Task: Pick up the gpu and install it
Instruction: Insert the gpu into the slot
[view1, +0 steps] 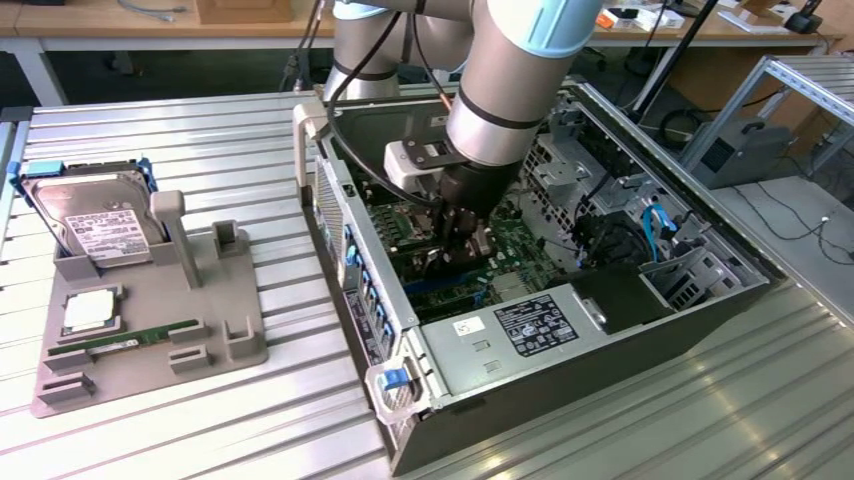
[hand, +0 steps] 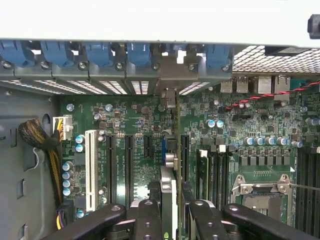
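Observation:
The gpu (hand: 169, 192) stands edge-on between my two black fingers (hand: 147, 220). It is a slim dark card, and its pale end bracket (hand: 170, 95) reaches the case's rear slot wall. My gripper (hand: 174, 220) is shut on the gpu. The card hangs over the green motherboard (hand: 135, 120), in line with the expansion slots. Whether it is seated in a slot I cannot tell. In the exterior view my gripper (view1: 467, 245) is lowered deep into the open computer case (view1: 400, 390), with the dark gpu (view1: 438, 264) under it.
A grey holder (view1: 147, 350) on the exterior view's left carries a hard drive (view1: 100, 225), a green RAM stick (view1: 127, 343) and a square chip (view1: 87, 312). Blue slot clips (hand: 100, 52), a white slot (hand: 91, 170), the CPU socket (hand: 260, 192) and cables (hand: 37, 137) surround the card.

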